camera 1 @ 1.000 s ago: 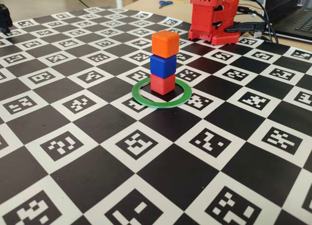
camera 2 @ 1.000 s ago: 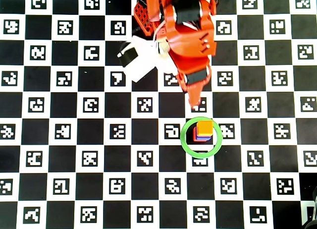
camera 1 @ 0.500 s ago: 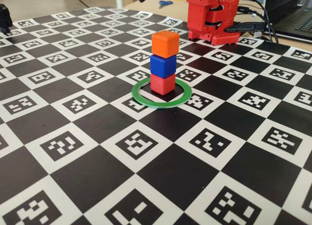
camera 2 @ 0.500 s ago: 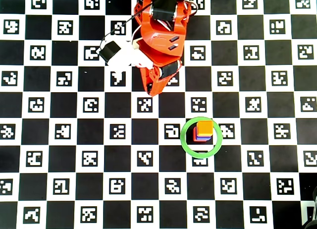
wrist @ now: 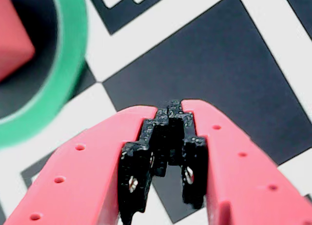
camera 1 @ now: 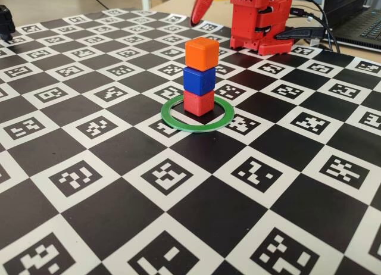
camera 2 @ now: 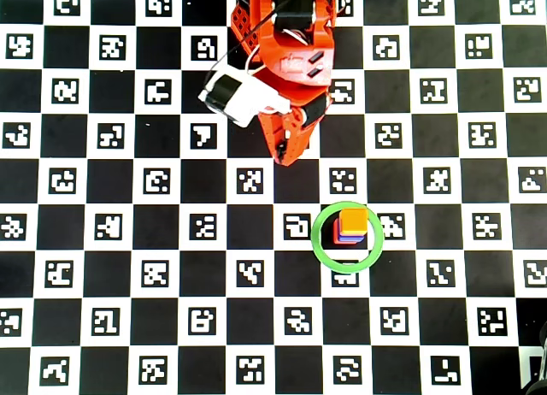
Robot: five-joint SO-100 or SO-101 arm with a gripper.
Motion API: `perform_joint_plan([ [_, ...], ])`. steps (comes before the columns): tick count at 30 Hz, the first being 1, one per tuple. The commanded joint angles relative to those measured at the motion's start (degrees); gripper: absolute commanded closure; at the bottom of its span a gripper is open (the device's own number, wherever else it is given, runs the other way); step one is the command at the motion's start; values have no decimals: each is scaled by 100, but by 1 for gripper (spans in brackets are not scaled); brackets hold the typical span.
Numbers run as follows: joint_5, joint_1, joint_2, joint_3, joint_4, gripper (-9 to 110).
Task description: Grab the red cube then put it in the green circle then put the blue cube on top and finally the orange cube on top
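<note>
The three cubes stand as one stack inside the green circle (camera 1: 196, 130): the red cube (camera 1: 198, 102) at the bottom, the blue cube (camera 1: 199, 80) on it, the orange cube (camera 1: 201, 53) on top. From overhead, the orange cube (camera 2: 353, 220) covers most of the stack within the green circle (camera 2: 320, 245). My gripper (camera 2: 286, 160) is shut and empty, hanging above the board up and left of the stack, apart from it. In the wrist view the gripper (wrist: 173, 107) has its tips together, with the green circle (wrist: 66, 74) and red cube (wrist: 12, 40) at the upper left.
The red arm base (camera 1: 262, 22) stands at the back of the checkered marker board (camera 1: 196, 215). Behind it lie cables and a laptop (camera 1: 357, 22). A black object (camera 1: 5, 22) sits at the far left edge. The white wrist camera (camera 2: 235, 97) sticks out left of the arm.
The gripper drew back from just above the stack, swung left, then came slightly back right. The stack has not moved.
</note>
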Motion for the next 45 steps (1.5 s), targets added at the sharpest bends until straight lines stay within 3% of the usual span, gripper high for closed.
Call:
perform_joint_plan([
  [1,-413,79,791,492,-229,107],
  [10,-1336,264,1503,1705,-211,107],
  [25,-2364,123,1503,1723,1793,107],
  [45,-2417,167,1503,1723,1793,107],
])
